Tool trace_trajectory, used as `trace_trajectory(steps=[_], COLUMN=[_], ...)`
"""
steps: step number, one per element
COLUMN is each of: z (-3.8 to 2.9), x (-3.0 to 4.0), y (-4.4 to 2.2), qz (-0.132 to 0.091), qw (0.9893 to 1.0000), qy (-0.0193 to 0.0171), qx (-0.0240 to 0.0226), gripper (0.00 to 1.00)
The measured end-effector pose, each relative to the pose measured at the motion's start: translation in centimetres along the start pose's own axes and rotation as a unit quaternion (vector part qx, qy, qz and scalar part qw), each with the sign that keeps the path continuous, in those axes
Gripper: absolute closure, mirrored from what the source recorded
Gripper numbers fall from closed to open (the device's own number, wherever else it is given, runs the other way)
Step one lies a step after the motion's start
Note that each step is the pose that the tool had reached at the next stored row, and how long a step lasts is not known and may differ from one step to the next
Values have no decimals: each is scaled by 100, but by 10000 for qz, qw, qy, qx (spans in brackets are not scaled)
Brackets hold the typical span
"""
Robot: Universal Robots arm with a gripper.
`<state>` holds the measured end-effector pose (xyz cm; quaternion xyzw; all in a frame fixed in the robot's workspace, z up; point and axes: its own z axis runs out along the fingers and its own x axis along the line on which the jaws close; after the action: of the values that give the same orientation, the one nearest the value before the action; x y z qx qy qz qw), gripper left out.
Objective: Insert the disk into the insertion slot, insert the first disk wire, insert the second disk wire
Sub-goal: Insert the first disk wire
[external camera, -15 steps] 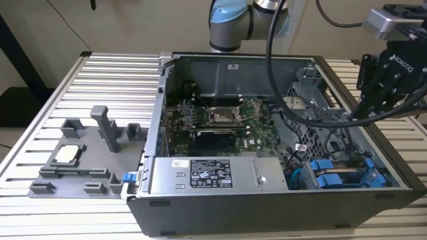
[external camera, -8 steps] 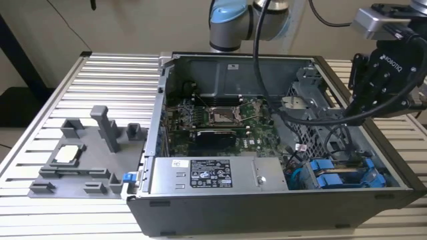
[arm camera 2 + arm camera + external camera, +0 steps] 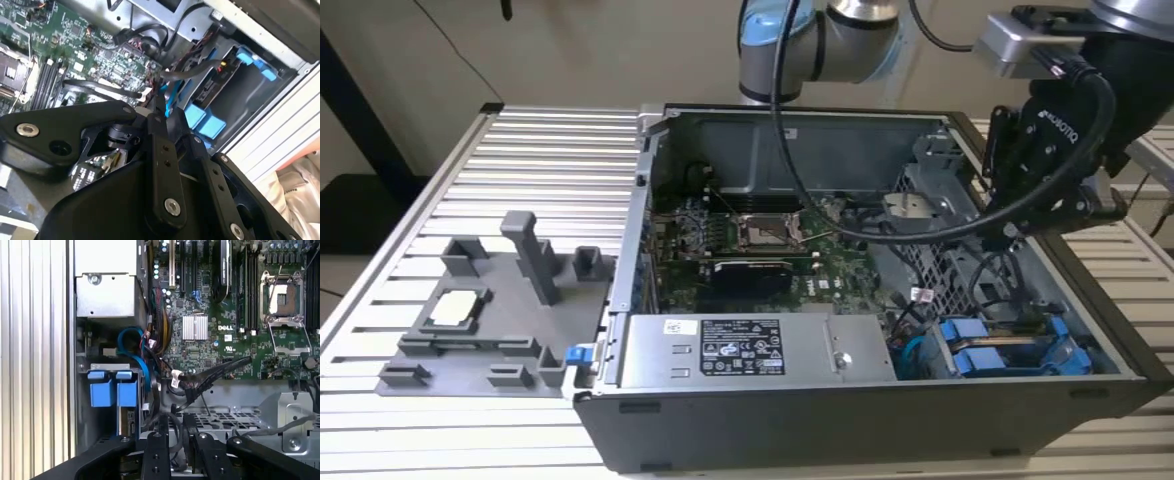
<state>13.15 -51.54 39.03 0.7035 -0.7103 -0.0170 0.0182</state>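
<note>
- Disk (image 3: 983, 360): shows as its bright blue carrier frame, lodged in the insertion slot (image 3: 102, 367) at the corner of the computer case (image 3: 854, 425) on the exterior view's right. Two blue tabs of the frame sit side by side in the first wrist view.
- Blue cable (image 3: 136, 347): loops just beside the carrier tabs. Whether either end is plugged in cannot be told.
- Black wire bundle (image 3: 210, 375): runs from the motherboard edge toward the slot, passing near the pincer.
- Pincer (image 3: 175, 420): black, its fingers (image 3: 162, 432) drawn close together with a thin gap between them. Whether a wire is caught there cannot be told. In the exterior view it hangs over the case's perforated metal cage (image 3: 937, 262), apart from the disk.
- Power supply box (image 3: 747, 348): grey, labelled, just beside the slot.
- Motherboard (image 3: 720, 235): green, with an open processor socket (image 3: 767, 232).
- Bench (image 3: 547, 150): slatted aluminium, carrying the case.
- Grey fixture block (image 3: 520, 340): on the bench at the exterior view's left, well apart from the disk, with a pale square part (image 3: 456, 308) on it.
</note>
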Motion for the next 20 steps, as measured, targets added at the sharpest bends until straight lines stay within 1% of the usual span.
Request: trace_trajectory(steps=[2,3,4,6,8,9,11,16,18,20], z=[6,10,15,23,33,40,54,91,113,128], x=[0,1,1,1,1,0,1,1,1,2], y=[69,95,114,144,165,177,212,253,279,311], qz=[-3,-5,-10,-31,-67,-82,-106,-256,-293,-315], qw=[10000,10000,9999,9998,9995,9994,9993,9990,9987,9984], qy=[-38,-70,-108,-197,-294,-319,-327,-327,-348,-387], qx=[24,40,55,79,97,110,137,184,213,262], gripper=[73,73,73,73,73,73,73,73,73,73])
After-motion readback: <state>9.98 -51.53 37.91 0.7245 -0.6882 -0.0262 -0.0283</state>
